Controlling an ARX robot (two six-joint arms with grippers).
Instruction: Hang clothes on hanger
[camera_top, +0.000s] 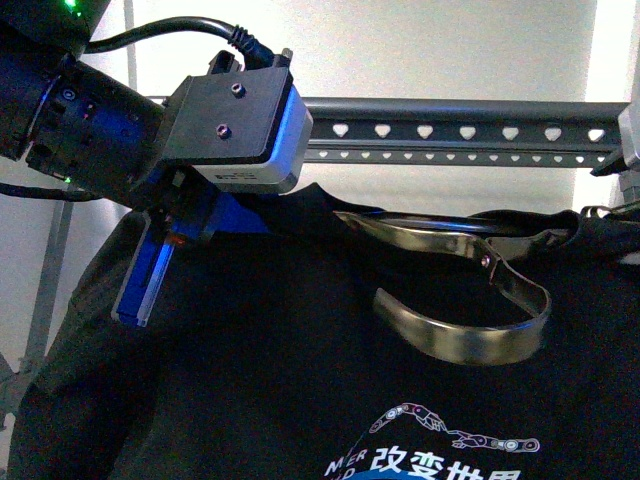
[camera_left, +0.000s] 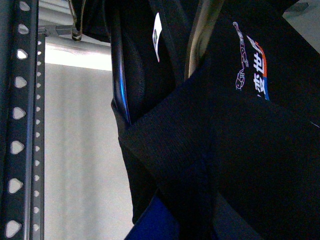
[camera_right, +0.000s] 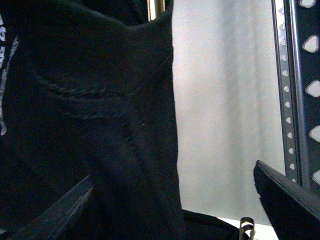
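Your left end effector (camera_top: 148, 290) is buried in the shirt (camera_top: 250, 380) at one shoulder. Cloth covers its fingertips in both the front and left wrist views, so you cannot tell whether it is clenched. Your right end effector (camera_right: 172, 180) looks released: its two fingers are well apart, the other shoulder lies against one of them, and bare wall (camera_right: 220, 100) shows between the cloth and the other. The shirt hangs between the two arms, just below the rail (camera_top: 450, 105) and not on it. The hook (camera_top: 470, 340) is flopped forward and down over the neck, below the rail and apart from it.

As I judge it, you have three risks. With nothing pinching it, the right shoulder could slide off if you tilt or jerk that arm. If you raise the shirt now, the drooping hook would likely bump the rail's underside or pass it without catching. Uneven lifting could also swing the hook further sideways.
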